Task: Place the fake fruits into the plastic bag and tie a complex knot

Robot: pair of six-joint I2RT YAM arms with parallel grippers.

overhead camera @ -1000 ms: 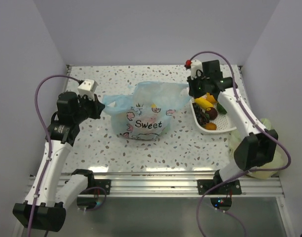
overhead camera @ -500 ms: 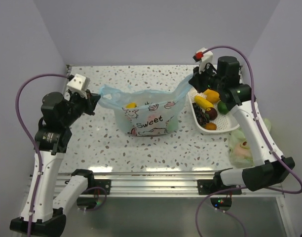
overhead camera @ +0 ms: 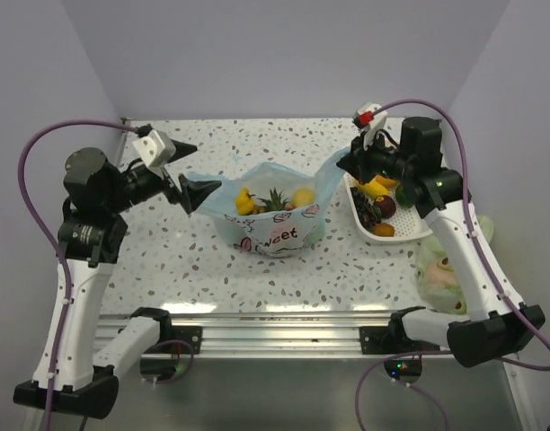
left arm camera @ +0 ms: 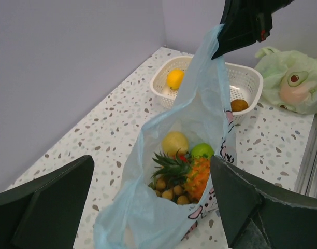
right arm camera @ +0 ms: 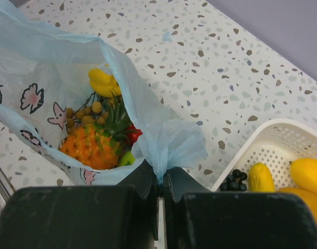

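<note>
Some fake fruits (left arm camera: 192, 176) bagged, more in basket (right arm camera: 251, 148). Right end effector (overhead camera: 345, 164) clamped on plastic bag (overhead camera: 266, 235); left end effector (overhead camera: 192, 172) wide open, empty. No knot yet.

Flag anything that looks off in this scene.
The plastic bag hangs lopsided: the right gripper pinches one handle up, while the left gripper stands open and the other handle sags loose. Several fake fruits lie in the white basket.

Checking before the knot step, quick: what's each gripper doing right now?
Left gripper: open, holding nothing.
Right gripper: shut on a handle of the plastic bag.
</note>
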